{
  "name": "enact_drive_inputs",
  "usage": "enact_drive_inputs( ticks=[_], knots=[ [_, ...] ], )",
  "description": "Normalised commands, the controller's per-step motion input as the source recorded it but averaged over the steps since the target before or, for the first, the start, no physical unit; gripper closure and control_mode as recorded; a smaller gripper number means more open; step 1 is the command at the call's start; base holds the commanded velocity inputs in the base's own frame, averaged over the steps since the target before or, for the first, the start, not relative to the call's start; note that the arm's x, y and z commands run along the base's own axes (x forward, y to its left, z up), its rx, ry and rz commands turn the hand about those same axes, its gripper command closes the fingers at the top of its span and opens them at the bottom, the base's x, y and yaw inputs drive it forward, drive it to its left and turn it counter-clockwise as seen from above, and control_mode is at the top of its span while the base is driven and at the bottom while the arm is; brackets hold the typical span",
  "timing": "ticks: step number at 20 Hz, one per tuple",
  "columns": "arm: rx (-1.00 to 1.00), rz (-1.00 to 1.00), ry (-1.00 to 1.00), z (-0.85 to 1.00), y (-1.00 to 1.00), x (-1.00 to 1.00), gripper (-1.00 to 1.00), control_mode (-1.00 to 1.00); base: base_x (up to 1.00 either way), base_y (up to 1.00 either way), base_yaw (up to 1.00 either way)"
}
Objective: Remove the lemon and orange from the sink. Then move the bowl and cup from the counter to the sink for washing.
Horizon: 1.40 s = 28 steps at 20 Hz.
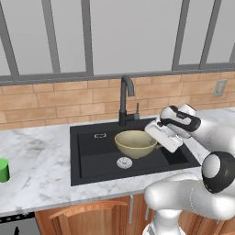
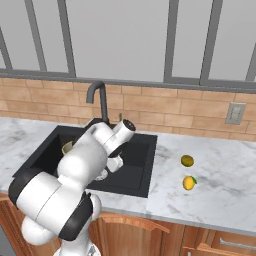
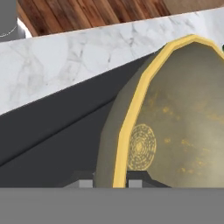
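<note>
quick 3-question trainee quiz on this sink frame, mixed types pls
1. True or false: the gripper is shut on the bowl's rim, over the sink.
2. Where are the lemon and orange? A) in the sink B) on the counter right of it
3. Fill in: the cup stands on the ___.

Key: 1 true; 2 B; 3 counter, left of the sink.

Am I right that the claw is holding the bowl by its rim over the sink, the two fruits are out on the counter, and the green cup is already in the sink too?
Not quite. The green cup stands on the counter left of the sink, as the left base view shows. The rest holds: the claw grips the bowl by its rim over the sink, and the lemon and orange lie on the counter.
</note>
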Motion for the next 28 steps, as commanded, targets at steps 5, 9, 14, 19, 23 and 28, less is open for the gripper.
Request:
enact_drive_inputs(
  ticks=[5,9,14,19,23,28],
  knots=[
    [-0.01,0.00,0.00,-0.19,0.08,0.20,1.00,-1.00,0.00,0.00,0.00],
    [-0.01,0.00,0.00,-0.21,0.09,0.18,1.00,-1.00,0.00,0.00,0.00],
    [-0.02,0.00,0.00,-0.20,0.09,0.20,1.00,-1.00,0.00,0.00,0.00],
    [-0.01,0.00,0.00,-0.18,0.06,0.22,1.00,-1.00,0.00,0.00,0.00],
    [-0.01,0.00,0.00,-0.21,0.08,0.21,1.00,-1.00,0.00,0.00,0.00],
    [0.00,0.00,0.00,-0.21,0.07,0.19,1.00,-1.00,0.00,0.00,0.00]
  ],
)
